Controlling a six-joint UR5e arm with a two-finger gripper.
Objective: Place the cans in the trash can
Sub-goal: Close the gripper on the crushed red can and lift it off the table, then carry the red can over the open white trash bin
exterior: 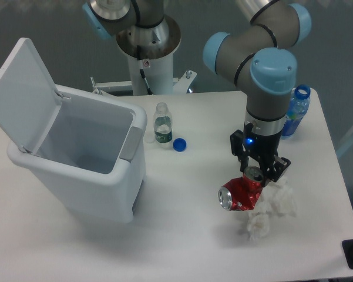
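Note:
The red can (242, 192), dented with silver ends, hangs tilted above the table, right of its middle. Its upper silver end sits between the fingers of my gripper (259, 172), which points straight down and looks shut on that end. The can's lower end faces front-left and is well above the table. The white trash can (108, 185) stands at the left with its lid (20, 88) swung open and upright. What shows of its inside is empty. The gripper is well to the right of the bin.
Crumpled white paper (271, 207) lies on the table below the can. A small clear bottle with a green label (162, 124) and a loose blue cap (179, 144) are near the bin. A blue bottle (296, 111) stands at the back right. The robot base (148, 53) is behind.

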